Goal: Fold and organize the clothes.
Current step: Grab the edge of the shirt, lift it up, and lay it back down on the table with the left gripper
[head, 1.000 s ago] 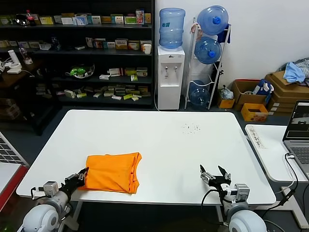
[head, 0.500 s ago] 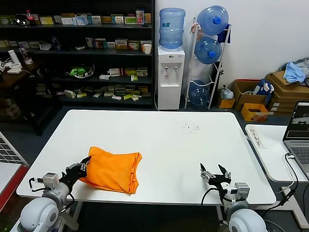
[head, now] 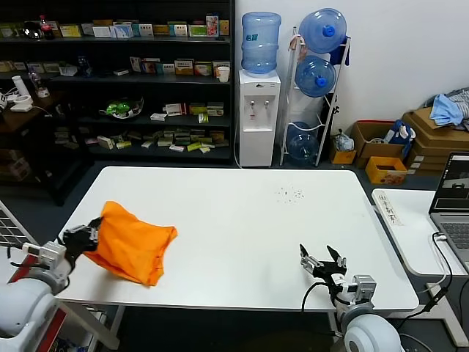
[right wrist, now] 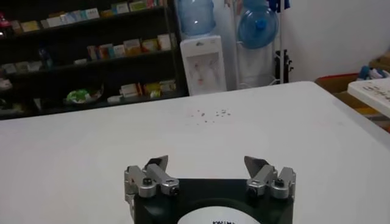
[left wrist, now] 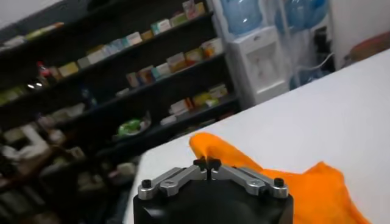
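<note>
At the lower left of the head view we see our left claw [head: 88,236] pinching the orange T-shirt [head: 133,248], bunched at the table's [head: 242,213] left edge. Our right claw [head: 319,261] sits spread at lower right, holding nothing.

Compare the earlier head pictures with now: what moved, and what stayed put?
The left gripper, shut on the folded bright orange T-shirt, dragged it toward the white table's left edge, lifting and bunching its held corner. The right gripper, open, barely shifted near the front edge.
</note>
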You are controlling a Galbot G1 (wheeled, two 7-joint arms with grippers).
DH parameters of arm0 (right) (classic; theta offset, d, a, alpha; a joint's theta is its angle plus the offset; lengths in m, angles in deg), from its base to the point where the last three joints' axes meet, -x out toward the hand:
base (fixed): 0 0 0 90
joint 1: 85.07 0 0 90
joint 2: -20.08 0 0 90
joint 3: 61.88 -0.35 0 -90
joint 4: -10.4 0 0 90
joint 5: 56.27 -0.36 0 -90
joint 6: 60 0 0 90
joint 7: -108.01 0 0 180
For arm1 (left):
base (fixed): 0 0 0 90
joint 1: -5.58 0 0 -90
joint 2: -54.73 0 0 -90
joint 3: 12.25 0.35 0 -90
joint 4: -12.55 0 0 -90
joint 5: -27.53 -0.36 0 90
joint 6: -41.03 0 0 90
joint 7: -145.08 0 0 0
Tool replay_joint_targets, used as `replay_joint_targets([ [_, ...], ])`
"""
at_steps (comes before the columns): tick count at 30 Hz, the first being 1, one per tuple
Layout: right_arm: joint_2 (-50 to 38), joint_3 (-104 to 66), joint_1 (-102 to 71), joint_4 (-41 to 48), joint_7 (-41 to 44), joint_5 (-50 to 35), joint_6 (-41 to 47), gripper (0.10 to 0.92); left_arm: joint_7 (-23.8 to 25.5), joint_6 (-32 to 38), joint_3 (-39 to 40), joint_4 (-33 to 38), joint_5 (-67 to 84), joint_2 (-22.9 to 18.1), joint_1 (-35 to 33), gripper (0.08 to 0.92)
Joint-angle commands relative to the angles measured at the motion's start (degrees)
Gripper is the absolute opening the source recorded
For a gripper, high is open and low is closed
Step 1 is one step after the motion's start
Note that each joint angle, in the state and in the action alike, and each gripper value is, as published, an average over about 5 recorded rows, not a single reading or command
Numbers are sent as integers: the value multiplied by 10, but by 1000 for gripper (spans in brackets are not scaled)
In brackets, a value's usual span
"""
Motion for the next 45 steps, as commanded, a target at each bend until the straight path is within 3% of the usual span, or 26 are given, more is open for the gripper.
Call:
replay_joint_targets([
  [1, -1, 1, 0, 2, 1, 0, -2, 823, 24, 31, -91, -145, -129, 58, 3, 96],
  [6, 0, 2, 0, 1, -1, 1, -1, 823, 24, 22, -93, -100, -88, 61, -15, 96],
  [10, 3, -1, -1, 1, -3, 3, 1, 823, -12, -17, -53, 11, 103, 49, -37, 96],
  [15, 8, -13, -5, 14, -6, 4, 3, 823, -157, -70, 94, 159, 418, -1, 0, 96],
  [19, 15, -26, -12, 29, -9, 10, 4, 823, -273, -56, 272, 210, 548, -94, 96, 96],
  [23, 28, -40, -21, 40, -12, 19, 5, 823, -340, -43, 384, 170, 572, -199, 186, 96],
  [28, 44, -55, -29, 45, -15, 27, 5, 823, -346, -39, 441, 70, 516, -285, 232, 96],
  [33, 51, -62, -29, 50, -18, 26, 5, 823, -336, -35, 447, 20, 457, -323, 233, 96],
  [45, 55, -53, -30, 33, -10, 25, -8, 823, -316, -16, 425, -39, 348, -374, 236, 96],
])
